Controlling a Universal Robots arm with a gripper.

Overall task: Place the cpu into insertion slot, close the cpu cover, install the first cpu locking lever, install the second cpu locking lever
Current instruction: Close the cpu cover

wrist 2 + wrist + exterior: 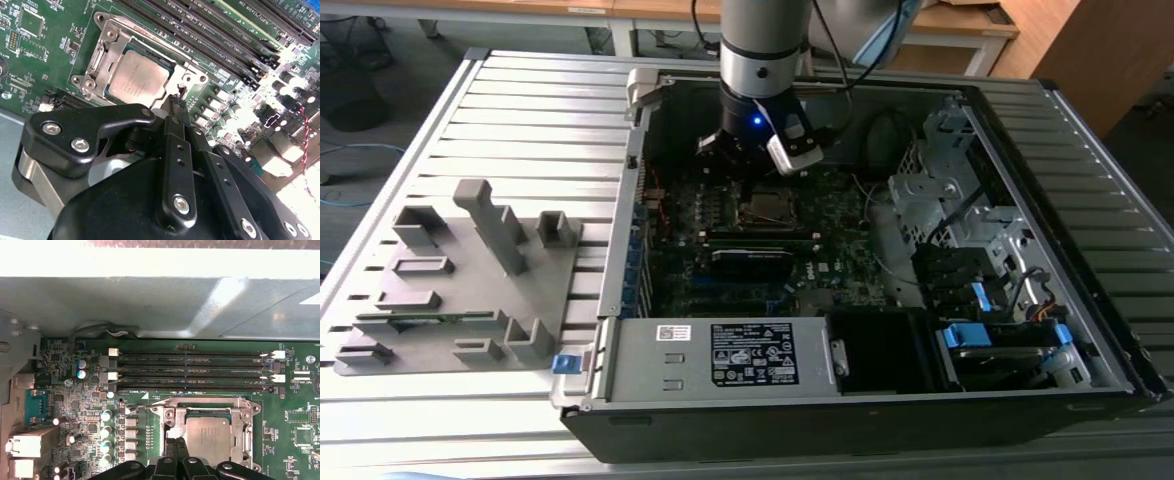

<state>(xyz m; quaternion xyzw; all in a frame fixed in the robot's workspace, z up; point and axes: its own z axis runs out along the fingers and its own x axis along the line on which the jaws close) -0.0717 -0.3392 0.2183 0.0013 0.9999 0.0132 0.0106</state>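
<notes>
Two slim matte-black fingers (pixel 171 454) sit pressed together, tips at the edge of one thin silver square-framed cpu cover (pixel 171 416), which lies flat around one dull grey square cpu (pixel 207 437) seated in the insertion slot (pixel 200 413); beyond run four long black memory slots (pixel 190 376).

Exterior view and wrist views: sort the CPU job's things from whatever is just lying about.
Job: cpu, cpu cover, gripper.
Lying about: memory slots, grey fixture tray, power supply.

A slatted grey table (pixel 520 110) carries an open computer case (pixel 854 425) and, at the exterior view's left, a grey plastic rack (pixel 460 300).
</notes>
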